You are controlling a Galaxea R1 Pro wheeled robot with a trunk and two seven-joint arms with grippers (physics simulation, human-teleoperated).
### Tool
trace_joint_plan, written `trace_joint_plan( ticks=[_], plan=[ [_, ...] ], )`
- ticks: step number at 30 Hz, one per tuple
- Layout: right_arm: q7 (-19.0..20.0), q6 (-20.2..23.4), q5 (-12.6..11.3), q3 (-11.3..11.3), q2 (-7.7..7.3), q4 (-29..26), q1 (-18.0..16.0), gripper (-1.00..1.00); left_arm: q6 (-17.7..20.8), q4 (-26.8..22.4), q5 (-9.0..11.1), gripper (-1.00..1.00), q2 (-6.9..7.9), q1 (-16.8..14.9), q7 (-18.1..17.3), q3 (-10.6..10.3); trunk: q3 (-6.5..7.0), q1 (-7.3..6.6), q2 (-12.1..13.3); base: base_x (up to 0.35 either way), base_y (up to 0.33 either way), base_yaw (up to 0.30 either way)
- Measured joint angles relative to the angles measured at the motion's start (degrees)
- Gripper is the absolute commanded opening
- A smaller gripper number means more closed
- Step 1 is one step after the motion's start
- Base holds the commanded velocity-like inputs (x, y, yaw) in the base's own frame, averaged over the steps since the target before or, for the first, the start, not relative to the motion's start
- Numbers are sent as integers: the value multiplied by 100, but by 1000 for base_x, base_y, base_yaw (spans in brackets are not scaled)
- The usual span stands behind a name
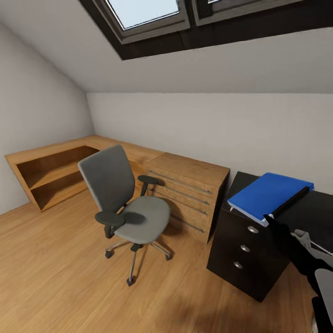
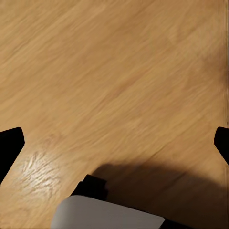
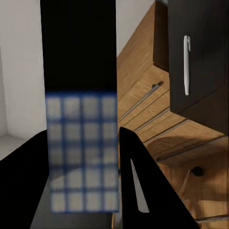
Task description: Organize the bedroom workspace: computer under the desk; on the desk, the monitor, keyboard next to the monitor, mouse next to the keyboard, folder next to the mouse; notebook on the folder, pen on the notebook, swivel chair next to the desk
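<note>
The bright blue folder (image 1: 269,193) hangs tilted over the end of the glossy black desk (image 1: 323,210), above its three-drawer unit (image 1: 245,249). My right gripper (image 1: 276,218) is shut on the folder's near edge; whether the folder touches the desk top I cannot tell. Close up, the folder (image 3: 81,148) fills the space between the black fingers (image 3: 136,176). A thin white pen (image 3: 186,64) lies on the desk top (image 3: 205,28). The grey swivel chair (image 1: 127,203) stands on the floor left of the desk, its seat bare. My left gripper (image 2: 114,143) is open above the wood floor.
A light oak low cabinet (image 1: 189,187) with long bar handles stands between the chair and the desk, and continues as an open shelf unit (image 1: 51,173) along the left wall. Sloped grey walls and a skylight (image 1: 148,11) are overhead. Wood floor (image 1: 55,273) stretches in front.
</note>
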Motion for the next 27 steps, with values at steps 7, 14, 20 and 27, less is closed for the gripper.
trace_joint_plan(
  ticks=[7,14,20,27],
  plan=[
    [-6,-21,4,8,-1,81,0,-100,-188,0,2,100,1,0,0,0,90,-111,202,0,0,-300],
    [-9,-16,4,9,-1,77,0,-100,-380,0,-2,100,-12,0,-6,-23,90,-111,202,0,0,-300],
    [-231,-12,30,7,-1,71,0,-100,-446,0,13,100,-9,1,-3,-439,90,-111,202,0,0,-300],
    [-265,-11,31,7,-1,70,0,-100,-450,0,18,100,-6,1,-1,-513,90,-111,202,0,0,-300]
  ],
)
